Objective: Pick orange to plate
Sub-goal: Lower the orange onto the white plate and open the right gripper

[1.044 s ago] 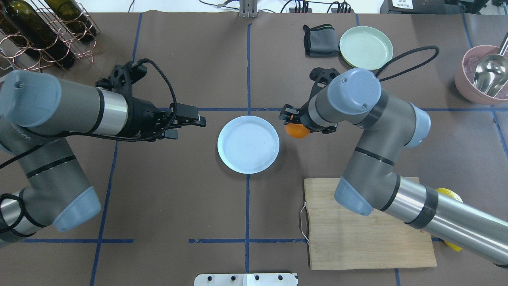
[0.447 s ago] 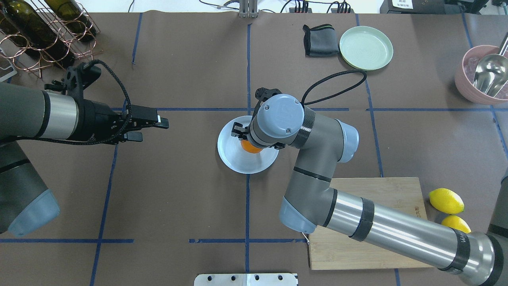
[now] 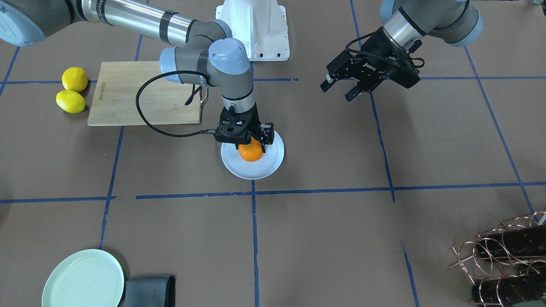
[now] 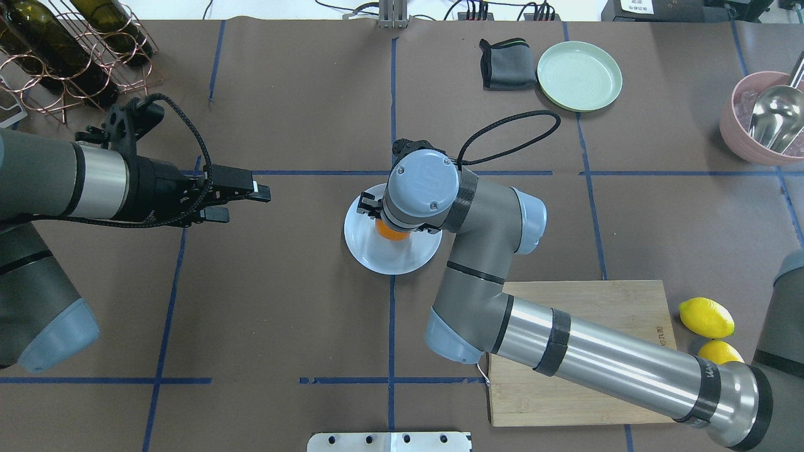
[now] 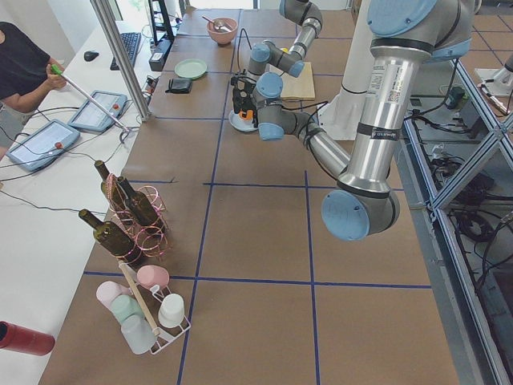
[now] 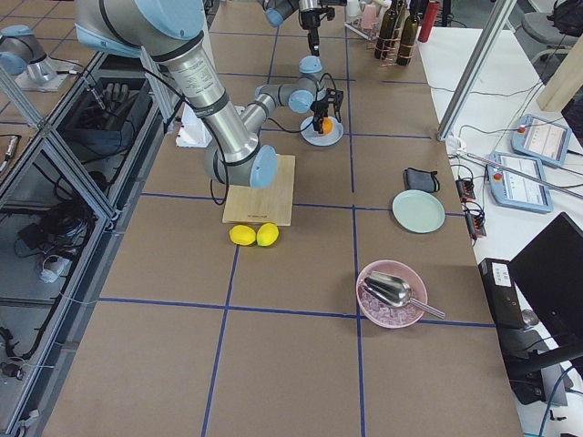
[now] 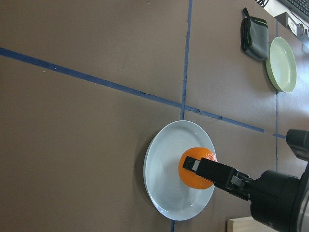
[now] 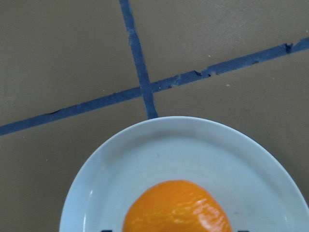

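Note:
The orange point(image 3: 250, 153) is at the middle of the pale bluish-white plate point(image 3: 251, 171) at the table's centre, low over it or resting on it; I cannot tell which. My right gripper point(image 3: 248, 145) comes straight down on the fruit, opening around it, with a finger on each side. The right wrist view has the orange point(image 8: 176, 208) at its bottom edge and the plate's rim point(image 8: 169, 140) beyond. From overhead the wrist hides most of the orange point(image 4: 391, 233). My left gripper point(image 4: 246, 201) hangs open and empty, well to the left of the plate point(image 4: 389, 260).
A wooden cutting board point(image 4: 603, 314) lies under the right forearm, with two lemons point(image 4: 706, 317) beside it. A mint-green plate point(image 4: 579, 75) and a grey cloth point(image 4: 505, 63) are at the far side. A pink bowl with a scoop point(image 4: 747, 138) and a bottle rack point(image 4: 63, 44) occupy the corners.
The right arm carried the orange leftward from beside the plate to the plate's middle. The left arm drew back to the left, away from the plate.

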`<state>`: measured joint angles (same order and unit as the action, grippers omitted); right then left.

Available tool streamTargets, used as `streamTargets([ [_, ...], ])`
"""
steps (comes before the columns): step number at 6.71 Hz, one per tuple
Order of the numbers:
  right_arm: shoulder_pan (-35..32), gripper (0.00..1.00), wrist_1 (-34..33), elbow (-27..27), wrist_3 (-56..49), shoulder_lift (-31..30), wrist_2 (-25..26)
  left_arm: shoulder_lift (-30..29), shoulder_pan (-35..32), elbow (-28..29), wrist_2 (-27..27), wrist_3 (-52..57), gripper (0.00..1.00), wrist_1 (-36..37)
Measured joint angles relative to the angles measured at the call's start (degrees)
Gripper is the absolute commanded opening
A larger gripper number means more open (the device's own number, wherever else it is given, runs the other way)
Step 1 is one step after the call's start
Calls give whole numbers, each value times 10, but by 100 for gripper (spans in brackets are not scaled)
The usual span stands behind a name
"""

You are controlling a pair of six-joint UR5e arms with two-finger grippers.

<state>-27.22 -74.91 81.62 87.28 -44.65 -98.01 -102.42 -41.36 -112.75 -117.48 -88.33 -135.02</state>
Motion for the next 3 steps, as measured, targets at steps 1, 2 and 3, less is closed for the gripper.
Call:
streamTargets([
  [1,-2,100,-3,8,-2,-3,-3,-1,0,0,0,0,100,0],
  [2,-11,100,-22,45,-3,-20,-16,0,0,0,0,0,100,1],
  [3,-31,100,-64,121,-7,-57,-43,3,-2,3,-1,9,100,7],
])
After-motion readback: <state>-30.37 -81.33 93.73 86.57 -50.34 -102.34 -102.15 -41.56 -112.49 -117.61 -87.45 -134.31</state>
